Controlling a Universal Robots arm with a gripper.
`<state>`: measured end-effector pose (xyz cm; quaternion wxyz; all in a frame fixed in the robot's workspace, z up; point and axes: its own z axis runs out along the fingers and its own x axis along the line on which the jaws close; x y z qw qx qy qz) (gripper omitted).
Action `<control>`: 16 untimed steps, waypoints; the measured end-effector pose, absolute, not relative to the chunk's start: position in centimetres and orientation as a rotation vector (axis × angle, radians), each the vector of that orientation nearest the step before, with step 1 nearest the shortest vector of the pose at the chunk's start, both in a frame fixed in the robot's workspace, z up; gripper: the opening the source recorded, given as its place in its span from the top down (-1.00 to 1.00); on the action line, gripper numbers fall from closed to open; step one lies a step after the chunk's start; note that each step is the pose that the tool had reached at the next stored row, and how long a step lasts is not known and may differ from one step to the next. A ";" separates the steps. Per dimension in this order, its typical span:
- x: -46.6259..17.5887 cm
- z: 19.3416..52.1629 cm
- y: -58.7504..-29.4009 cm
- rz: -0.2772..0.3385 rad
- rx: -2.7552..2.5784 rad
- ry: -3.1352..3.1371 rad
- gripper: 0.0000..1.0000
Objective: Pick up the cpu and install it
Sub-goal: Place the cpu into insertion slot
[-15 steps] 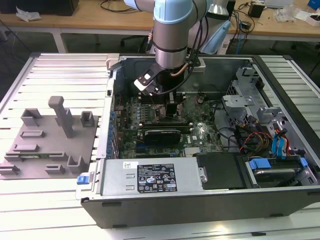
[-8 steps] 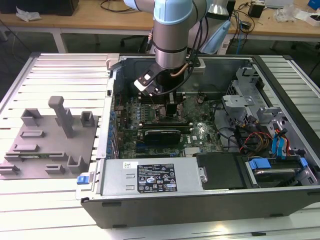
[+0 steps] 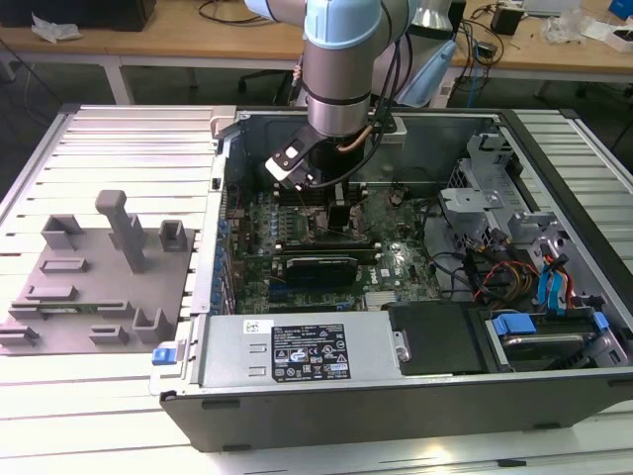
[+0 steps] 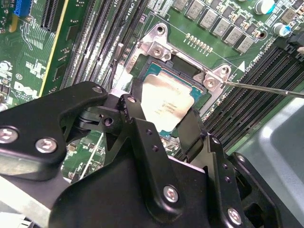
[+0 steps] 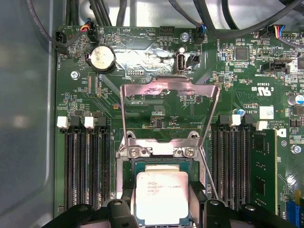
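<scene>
CPU [image 5: 162, 197]: a flat square chip with a pale silvery lid, faint print on top and a thin darker rim. It sits between the gripper's [image 5: 162, 205] two black fingers [image 5: 124, 202]. They are drawn in against two opposite edges and grip the chip. It is directly over the socket [image 5: 161, 164] on the motherboard [image 5: 156, 71]. In the second wrist view the CPU [image 4: 167, 105] looks slightly tilted over the socket's metal frame. Whether it already rests in the socket or is just above it, I cannot tell.

At the exterior view's left, a grey fixture plate [image 3: 99, 277] with moulded holders lies on the slatted table [image 3: 129, 139]. One holder has a small green board [image 3: 69, 308] in it.

Further right is the open computer case [image 3: 396, 406], and the arm [image 3: 341, 69] reaches down into it with its gripper [image 3: 341, 213] low over the motherboard [image 3: 297, 262]. The case also holds a silver power supply [image 3: 297, 351] along its near wall. At the exterior view's right is a drive bay [image 3: 554, 341] with blue tabs [image 3: 514, 322] and a bundle of coloured cables [image 3: 504, 272].

The socket's metal load plate [image 5: 168, 109] is hinged open and stands up behind the chip. Its thin lever rod [image 4: 266, 89] juts out to one side. Black memory slots [image 5: 85, 161] flank the socket on both sides, and one slot carries a memory module [image 5: 263, 166]. A coin cell [image 5: 102, 58] sits near the board's edge.
</scene>
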<state>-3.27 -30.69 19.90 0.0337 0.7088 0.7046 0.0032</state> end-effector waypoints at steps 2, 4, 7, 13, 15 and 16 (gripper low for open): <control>-3.3 19.9 -30.7 0.010 2.180 2.167 -0.07; -3.3 19.9 -30.7 0.010 2.180 2.167 -0.07; -3.3 19.9 -30.7 0.010 2.181 2.168 -0.07; -3.3 19.9 -30.7 0.010 2.181 2.168 -0.22; -3.3 20.3 -30.7 0.011 2.181 2.168 -0.22; -3.3 20.4 -30.7 0.011 2.181 2.168 -0.22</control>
